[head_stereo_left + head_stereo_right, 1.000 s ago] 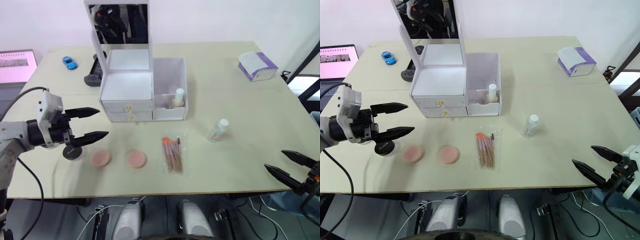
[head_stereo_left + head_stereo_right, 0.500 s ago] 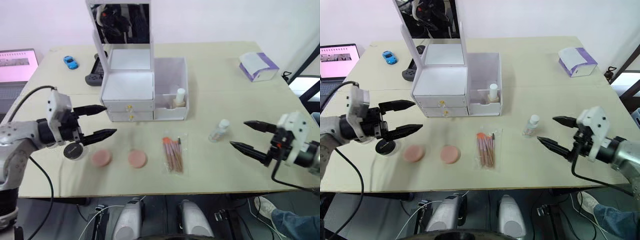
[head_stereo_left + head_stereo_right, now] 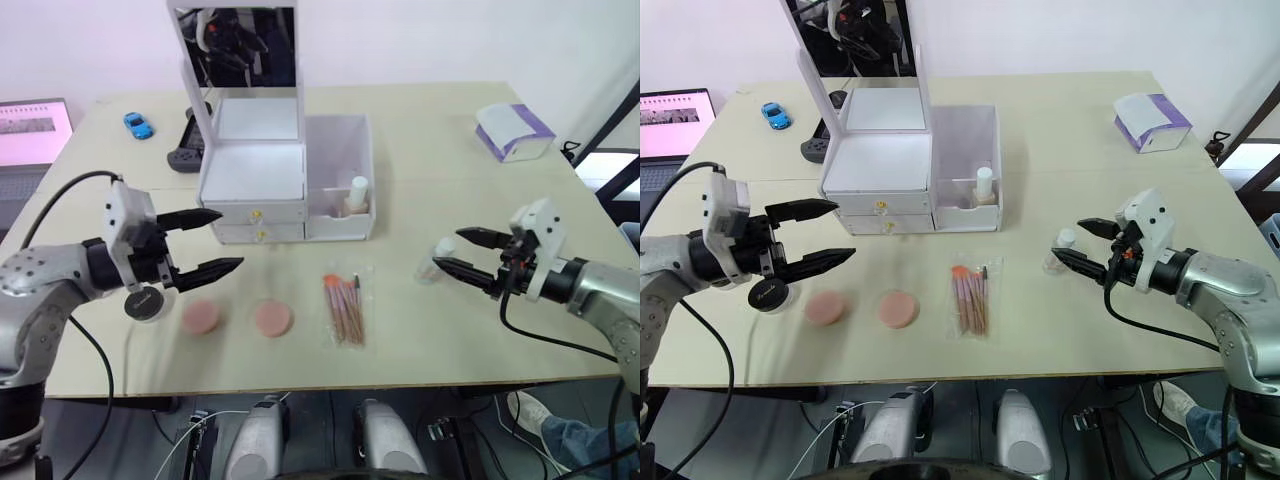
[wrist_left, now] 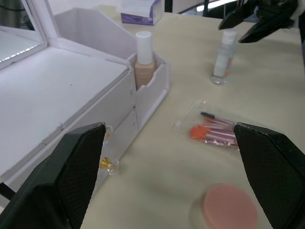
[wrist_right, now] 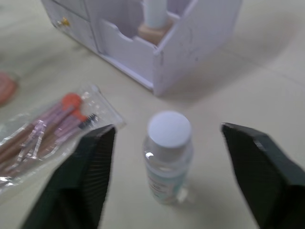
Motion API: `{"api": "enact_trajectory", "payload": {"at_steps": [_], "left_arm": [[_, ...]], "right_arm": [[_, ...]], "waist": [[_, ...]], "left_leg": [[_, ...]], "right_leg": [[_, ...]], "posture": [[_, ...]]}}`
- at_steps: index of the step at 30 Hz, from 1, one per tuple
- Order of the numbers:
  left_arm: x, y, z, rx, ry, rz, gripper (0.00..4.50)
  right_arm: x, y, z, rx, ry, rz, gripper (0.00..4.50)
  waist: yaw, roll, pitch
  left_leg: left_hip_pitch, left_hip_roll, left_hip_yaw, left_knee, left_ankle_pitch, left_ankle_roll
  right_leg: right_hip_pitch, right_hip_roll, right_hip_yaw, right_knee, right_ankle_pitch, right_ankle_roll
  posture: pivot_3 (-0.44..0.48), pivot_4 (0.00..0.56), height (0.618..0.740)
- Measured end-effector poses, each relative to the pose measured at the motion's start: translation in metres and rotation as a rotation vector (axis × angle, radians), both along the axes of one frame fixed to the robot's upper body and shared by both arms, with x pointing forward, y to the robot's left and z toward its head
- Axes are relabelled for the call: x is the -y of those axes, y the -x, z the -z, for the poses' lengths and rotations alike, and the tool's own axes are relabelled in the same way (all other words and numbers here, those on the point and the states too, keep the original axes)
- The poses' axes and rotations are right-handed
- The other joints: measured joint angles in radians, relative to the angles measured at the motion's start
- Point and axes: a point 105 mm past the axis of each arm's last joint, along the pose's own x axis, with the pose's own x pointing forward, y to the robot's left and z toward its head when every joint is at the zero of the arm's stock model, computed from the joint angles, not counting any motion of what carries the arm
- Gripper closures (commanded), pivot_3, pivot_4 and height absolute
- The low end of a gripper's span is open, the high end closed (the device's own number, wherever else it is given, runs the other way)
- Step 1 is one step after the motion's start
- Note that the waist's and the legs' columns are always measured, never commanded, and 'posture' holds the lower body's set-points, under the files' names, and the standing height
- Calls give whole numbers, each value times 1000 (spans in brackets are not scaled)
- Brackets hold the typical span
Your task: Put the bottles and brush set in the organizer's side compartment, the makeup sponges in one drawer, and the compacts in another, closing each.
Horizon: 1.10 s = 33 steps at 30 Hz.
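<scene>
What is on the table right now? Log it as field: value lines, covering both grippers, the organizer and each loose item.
left gripper: open, held above the table in front of the drawers
right gripper: open, fingers either side of the clear bottle
clear bottle: upright on the table, not gripped
organizer: mirror lid up, both drawers shut
foundation bottle: standing in the side compartment
brush set: flat in its clear pouch, in front of the organizer
makeup sponges: two pink rounds, side by side on the table
black compact: under the left gripper
</scene>
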Motion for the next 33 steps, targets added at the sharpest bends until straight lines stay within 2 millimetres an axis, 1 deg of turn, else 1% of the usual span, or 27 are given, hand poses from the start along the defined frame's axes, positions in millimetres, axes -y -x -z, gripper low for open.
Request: {"api": "enact_trajectory", "payload": {"at_steps": [3,7,11,13,14,17,18,24,26,27,31,33], "left_arm": [[-1,-1,1,-7,1,-9,0],[-1,-1,1,-7,0,-12,0],[-1,-1,1,-6,-5,-15,0],[-1,-1,1,-6,-7,-16,0],[-1,-1,1,-5,-7,-16,0],[-1,-1,2,-5,-9,-16,0],[-2,-1,2,-4,-10,-17,0],[-3,-2,2,1,-15,-24,0],[-4,-3,2,4,-15,-27,0],[-4,-3,2,5,-15,-28,0],[-7,-2,3,5,-15,-41,0],[-11,-1,6,-2,-14,-65,0]], "right_arm": [[0,-1,1,8,3,-6,888],[-7,-4,5,15,-12,-28,888],[-5,-6,9,4,-21,-18,888],[-6,-7,9,5,-21,-20,1399],[-6,-7,9,6,-21,-19,1565],[-4,-8,10,8,-23,-14,3042],[-3,-8,10,8,-25,-12,3405],[-3,-7,6,21,-39,-28,3405],[-6,-9,-1,32,-51,-46,3405],[-9,-11,-8,46,-58,-58,3405],[-28,-17,-43,126,-77,-132,3405],[-46,-23,-66,163,-86,-192,3405]], "waist": [[0,0,0],[0,0,0],[0,0,0],[0,0,0],[0,0,0],[0,0,0],[0,0,0],[0,0,0],[-2,0,0],[-5,0,0],[-6,0,0],[-10,1,1]], "left_leg": [[0,0,0,1,0,0],[0,0,0,1,0,0],[0,0,0,1,0,0],[0,0,0,1,0,0],[0,0,0,1,0,0],[0,0,0,1,0,0],[0,0,0,1,0,0],[0,0,0,1,0,0],[0,0,0,1,0,0],[0,0,0,1,0,0],[0,1,0,0,0,0],[0,1,1,0,0,0]], "right_leg": [[0,1,0,1,0,0],[0,1,0,1,0,0],[0,1,0,1,0,0],[0,1,0,1,0,0],[0,1,0,1,0,0],[0,1,0,1,0,0],[0,1,0,1,0,0],[0,1,0,1,0,0],[0,1,0,1,0,0],[0,1,0,2,0,0],[-1,1,0,2,1,1],[-3,1,1,3,1,1]], "posture": [[0,150,740],[0,150,740],[0,150,740],[0,150,740],[0,150,740],[0,150,740],[0,150,740],[0,150,740],[0,150,740],[0,150,740],[0,150,740],[0,150,740]]}}
